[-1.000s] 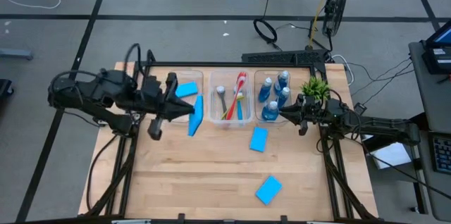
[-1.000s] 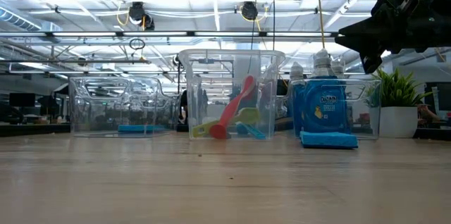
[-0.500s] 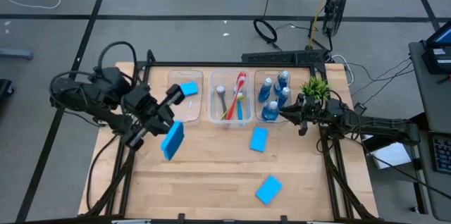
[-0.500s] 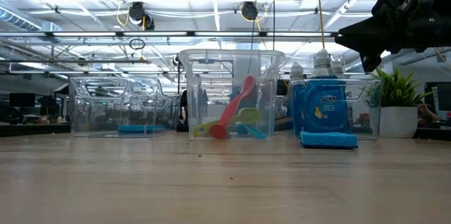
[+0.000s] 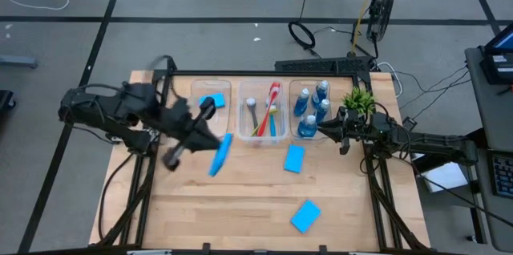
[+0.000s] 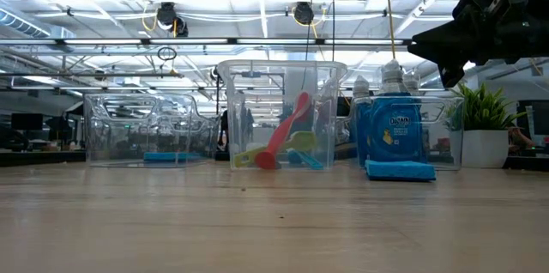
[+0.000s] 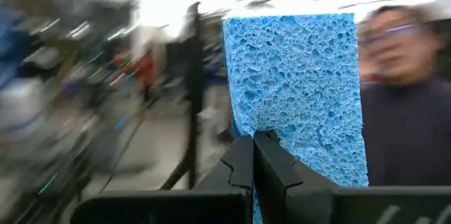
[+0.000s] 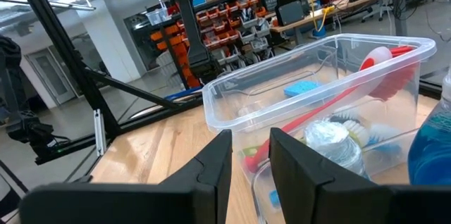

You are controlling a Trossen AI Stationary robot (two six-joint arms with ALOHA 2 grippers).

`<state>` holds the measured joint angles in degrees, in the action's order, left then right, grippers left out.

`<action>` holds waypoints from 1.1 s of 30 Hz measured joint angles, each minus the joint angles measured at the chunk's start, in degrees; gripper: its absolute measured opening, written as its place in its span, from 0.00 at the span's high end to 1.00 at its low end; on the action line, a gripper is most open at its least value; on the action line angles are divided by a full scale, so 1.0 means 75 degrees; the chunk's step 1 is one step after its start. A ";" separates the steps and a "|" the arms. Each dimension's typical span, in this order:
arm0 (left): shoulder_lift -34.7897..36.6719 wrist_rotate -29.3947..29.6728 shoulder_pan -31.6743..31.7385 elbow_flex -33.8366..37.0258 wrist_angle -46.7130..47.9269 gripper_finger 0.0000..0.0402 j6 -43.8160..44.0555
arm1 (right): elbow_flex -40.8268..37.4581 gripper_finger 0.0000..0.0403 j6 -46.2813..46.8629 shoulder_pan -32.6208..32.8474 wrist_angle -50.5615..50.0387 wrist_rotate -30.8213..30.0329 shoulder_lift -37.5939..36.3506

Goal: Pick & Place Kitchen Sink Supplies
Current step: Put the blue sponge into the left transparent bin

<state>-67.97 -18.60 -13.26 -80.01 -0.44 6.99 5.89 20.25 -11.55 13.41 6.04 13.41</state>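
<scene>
— One sponge point(image 7: 296, 90) is pinched on edge in the left gripper point(image 7: 254, 155), above the table point(image 5: 240, 207) in front of the left bin point(image 5: 196, 119).
— And next?
— Carry it over that bin, then release. Two sponges point(image 5: 294, 159) lie loose. The right gripper point(image 8: 250, 155), fingers apart and empty, waits by the bottles point(image 5: 309, 107).

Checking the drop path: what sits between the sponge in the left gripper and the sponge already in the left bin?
High view: only bare table and the near wall of the left bin. The held sponge hangs from the left gripper just in front of it; the binned sponge lies behind that wall.
</scene>
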 joint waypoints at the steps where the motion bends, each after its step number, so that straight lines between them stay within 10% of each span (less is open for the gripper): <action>1: 0.0029 0.0438 0.0001 0.0000 0.0393 1.00 0.0102 | 0.0000 0.79 0.0000 0.0001 -0.0002 0.0000 0.0000; 9: -0.0061 0.3105 0.0041 0.0002 0.4747 1.00 0.2599 | 0.0000 0.79 0.0003 0.0000 0.0000 0.0000 0.0000; 24: -0.0562 0.2904 0.0147 0.0004 0.9789 1.00 0.7068 | 0.0000 0.79 0.0003 0.0000 -0.0005 -0.0003 0.0000; 33: -0.1021 0.3514 0.0564 0.0002 1.2065 1.00 0.7553 | 0.0000 0.79 0.0003 0.0001 -0.0024 -0.0017 0.0000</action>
<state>-75.63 7.76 -9.03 -79.99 90.05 63.63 5.89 20.27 -11.54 13.23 5.92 13.41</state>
